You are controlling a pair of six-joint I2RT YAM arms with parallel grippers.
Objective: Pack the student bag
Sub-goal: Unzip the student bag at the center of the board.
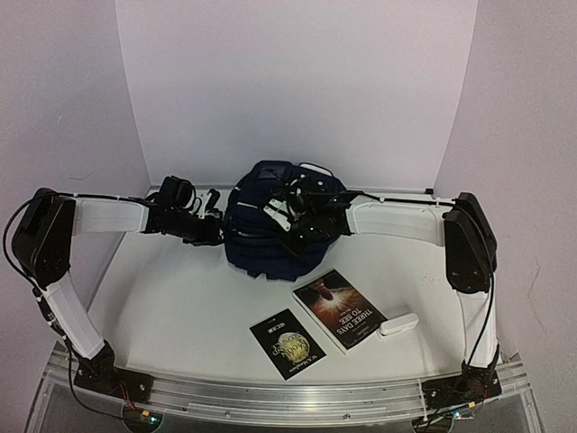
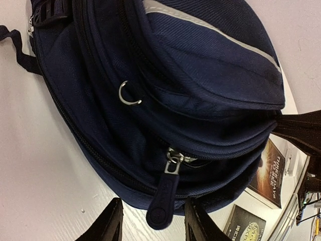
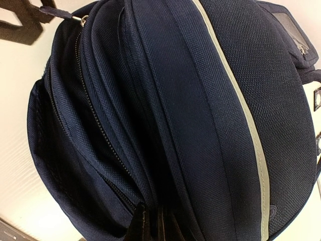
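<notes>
The backpack (image 1: 270, 248) sits at the back of the table, centre. The left gripper (image 2: 154, 223) is right at its left flank, jaws spread wide. The zipper pull (image 2: 163, 201) hangs dead ahead, its length pointing straight into the gap, so the left arm is the nearer one. On the other side, the right gripper (image 3: 152, 227) looks pinched shut on a fold of backpack fabric.

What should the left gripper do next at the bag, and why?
Probably close the left gripper on the zipper pull. It stands open with the pull between its fingers, the student bag looks zipped closed there, and the right gripper appears to pinch the bag, bracing it.
</notes>
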